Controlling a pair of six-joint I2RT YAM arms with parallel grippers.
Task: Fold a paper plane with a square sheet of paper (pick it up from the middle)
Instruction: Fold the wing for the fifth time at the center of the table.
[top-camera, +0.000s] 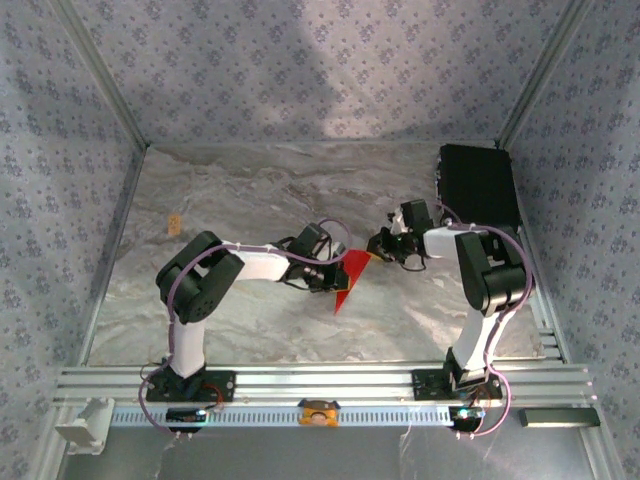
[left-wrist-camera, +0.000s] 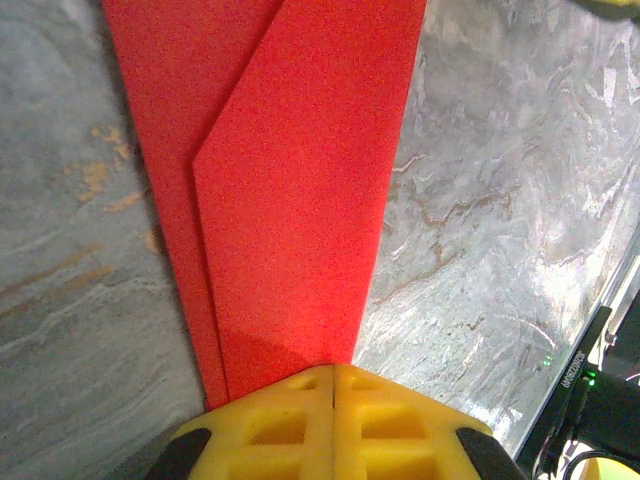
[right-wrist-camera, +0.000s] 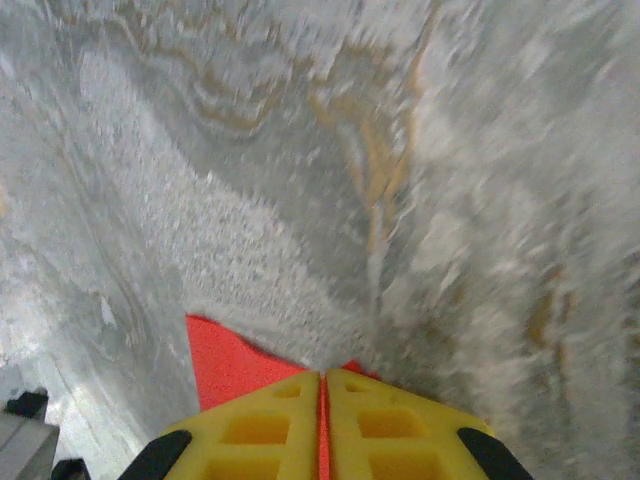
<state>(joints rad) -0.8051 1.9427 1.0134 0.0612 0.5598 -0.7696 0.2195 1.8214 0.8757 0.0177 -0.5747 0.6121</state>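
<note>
The square sheet of paper (top-camera: 349, 281) is folded into a slim bright red dart on the marble table, pointing toward the near edge. In the left wrist view the paper (left-wrist-camera: 290, 180) lies flat with a folded flap, running away from under my left gripper (left-wrist-camera: 333, 372). That gripper's yellow fingers are shut, with no red in the seam, and their tips sit over the paper's near end. In the top view my left gripper (top-camera: 330, 277) is at the dart's left side. My right gripper (top-camera: 377, 247) is at its far corner. The right gripper (right-wrist-camera: 322, 378) is slightly open with red paper (right-wrist-camera: 225, 365) between its fingers.
A black box (top-camera: 478, 185) sits at the back right, close behind the right arm. A small tan mark (top-camera: 175, 224) lies at the left. Patterned walls enclose three sides. An aluminium rail (top-camera: 320, 385) runs along the near edge.
</note>
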